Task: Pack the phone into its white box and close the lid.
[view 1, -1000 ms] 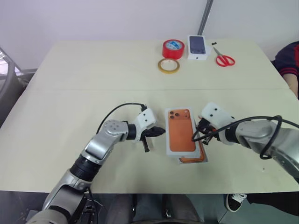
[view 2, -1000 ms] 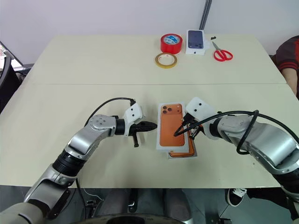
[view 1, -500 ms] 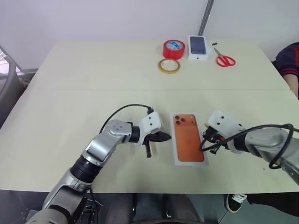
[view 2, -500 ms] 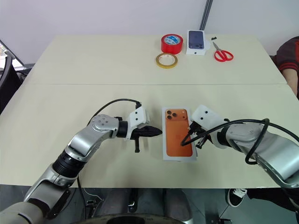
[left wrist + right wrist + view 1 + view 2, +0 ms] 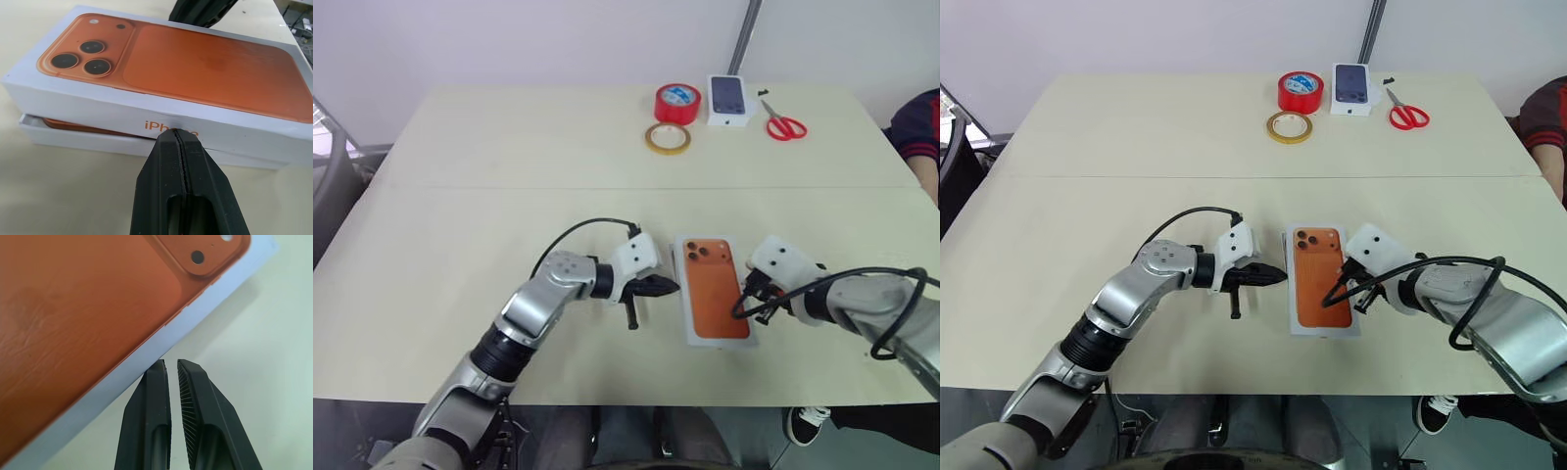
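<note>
Orange print of a phone back on the lid (image 5: 714, 298), sitting over the white box (image 5: 73, 139) at the near middle of the worktop (image 5: 489, 196). Not pressed fully down: a strip of the tray showing below it in the left wrist view, with an orange edge in the gap, probably the phone (image 5: 73, 127). Left end effector (image 5: 668, 288) fully closed, empty, tips just beside the lid's left side. Right end effector (image 5: 740, 311) nearly closed with a thin slit, gripping nothing, at the lid's right edge. Far away: red tape roll (image 5: 676, 102), tan tape ring (image 5: 666, 138), small white box (image 5: 728, 99), red scissors (image 5: 782, 122).
</note>
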`<state>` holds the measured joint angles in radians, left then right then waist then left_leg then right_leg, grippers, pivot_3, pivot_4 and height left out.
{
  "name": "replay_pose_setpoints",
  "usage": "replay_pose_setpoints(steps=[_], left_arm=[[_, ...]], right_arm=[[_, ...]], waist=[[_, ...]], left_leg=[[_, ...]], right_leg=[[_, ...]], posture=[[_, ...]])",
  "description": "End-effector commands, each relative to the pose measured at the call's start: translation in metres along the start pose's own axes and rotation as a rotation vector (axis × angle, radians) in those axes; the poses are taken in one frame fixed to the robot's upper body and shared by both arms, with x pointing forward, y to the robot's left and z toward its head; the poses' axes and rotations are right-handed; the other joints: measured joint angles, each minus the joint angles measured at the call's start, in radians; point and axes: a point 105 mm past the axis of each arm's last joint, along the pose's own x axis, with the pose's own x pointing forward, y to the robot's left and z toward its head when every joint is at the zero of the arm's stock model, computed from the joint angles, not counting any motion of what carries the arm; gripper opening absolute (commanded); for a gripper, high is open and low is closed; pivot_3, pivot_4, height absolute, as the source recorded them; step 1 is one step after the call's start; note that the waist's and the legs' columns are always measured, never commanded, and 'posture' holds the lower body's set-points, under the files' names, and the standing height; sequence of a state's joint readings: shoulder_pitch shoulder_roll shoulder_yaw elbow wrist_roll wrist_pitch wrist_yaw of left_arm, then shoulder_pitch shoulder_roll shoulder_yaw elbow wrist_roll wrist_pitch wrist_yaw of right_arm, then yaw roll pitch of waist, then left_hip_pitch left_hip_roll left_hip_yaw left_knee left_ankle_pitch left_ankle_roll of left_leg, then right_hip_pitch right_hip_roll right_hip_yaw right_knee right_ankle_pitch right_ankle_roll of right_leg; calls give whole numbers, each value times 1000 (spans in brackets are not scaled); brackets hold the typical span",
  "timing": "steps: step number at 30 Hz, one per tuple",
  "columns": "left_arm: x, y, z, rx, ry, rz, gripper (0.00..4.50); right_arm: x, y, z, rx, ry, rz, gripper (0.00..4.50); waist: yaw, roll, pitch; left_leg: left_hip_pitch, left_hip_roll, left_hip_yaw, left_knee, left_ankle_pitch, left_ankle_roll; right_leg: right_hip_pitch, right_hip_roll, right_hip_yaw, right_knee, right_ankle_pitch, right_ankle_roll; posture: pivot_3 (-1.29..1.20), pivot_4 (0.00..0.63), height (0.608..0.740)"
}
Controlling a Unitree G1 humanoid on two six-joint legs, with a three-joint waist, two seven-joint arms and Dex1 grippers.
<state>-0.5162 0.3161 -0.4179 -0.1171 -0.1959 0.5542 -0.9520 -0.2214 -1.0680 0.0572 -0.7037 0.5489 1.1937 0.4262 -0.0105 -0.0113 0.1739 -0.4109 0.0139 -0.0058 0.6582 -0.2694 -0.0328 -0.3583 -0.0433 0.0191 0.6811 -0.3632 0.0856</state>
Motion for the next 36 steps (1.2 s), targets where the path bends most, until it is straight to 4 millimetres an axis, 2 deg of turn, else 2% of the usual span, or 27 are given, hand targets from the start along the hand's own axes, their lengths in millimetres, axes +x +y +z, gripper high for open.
replay_pose_setpoints(steps=[1, 23, 36], left_arm=[[6, -6, 17, 53, -49, -31, 0], [-4, 0, 11, 36, -26, -8, 0], [4, -3, 7, 41, -9, -14, 0]], right_arm=[[-2, 2, 16, -32, -70, 10, 454], [5, 11, 16, -45, -71, 49, 454], [6, 6, 11, -37, -55, 30, 454]], waist=[[0, 0, 0], [0, 0, 0], [1, 0, 0]], left_leg=[[0, 0, 0, 0, 0, 0], [0, 0, 0, 1, 0, 0], [0, 0, 0, 1, 0, 0]], right_leg=[[0, 0, 0, 0, 0, 0], [0, 0, 0, 0, 0, 0], [0, 0, 0, 1, 0, 0]], posture=[[0, 150, 740], [0, 150, 740], [0, 150, 740]])
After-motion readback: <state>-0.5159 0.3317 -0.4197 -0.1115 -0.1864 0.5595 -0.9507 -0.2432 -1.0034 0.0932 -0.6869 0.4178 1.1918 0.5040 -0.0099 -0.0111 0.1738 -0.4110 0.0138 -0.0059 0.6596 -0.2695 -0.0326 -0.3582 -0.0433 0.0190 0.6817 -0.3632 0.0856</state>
